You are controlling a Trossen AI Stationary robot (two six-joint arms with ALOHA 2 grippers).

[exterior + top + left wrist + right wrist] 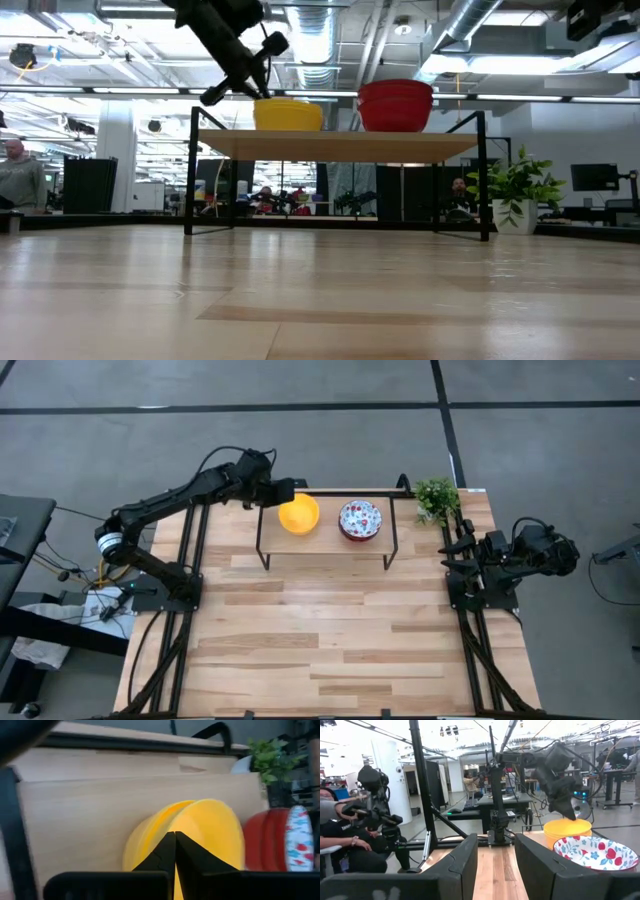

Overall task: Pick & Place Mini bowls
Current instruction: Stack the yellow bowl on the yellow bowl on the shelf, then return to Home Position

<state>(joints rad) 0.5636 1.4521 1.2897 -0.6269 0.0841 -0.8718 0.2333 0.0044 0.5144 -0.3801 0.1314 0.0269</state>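
Jaws of the left gripper (291, 491) are closed tight on the near rim of the glossy yellow stack of mini bowls (299, 514); the left wrist view shows the two dark fingers (172, 856) meeting in a point against the yellow wall, pinching it rather than merely touching. The low view has that arm coming down from above onto the stack's left edge. The yellow stack sits on the small light wooden shelf with a black metal frame (325, 544), which stands toward the far edge of the light plank bench (330, 650), and in the left wrist view layered rims suggest more than one yellow bowl nested there. Just beside it on the same shelf, apart from it, stands the stack of red bowls with white, red-speckled floral insides (360, 520). A small green potted plant (437, 497) stands near the bench's far right corner.

As for progress, both stacks are on the shelf and no bowl lies on the bench itself, so judging by this the placing onto the bench is all still to do, or the yellow bowl is just being set down; which one cannot be told. The right gripper (456, 546) waits at the right edge of the bench, its jaws apart and holding nothing.
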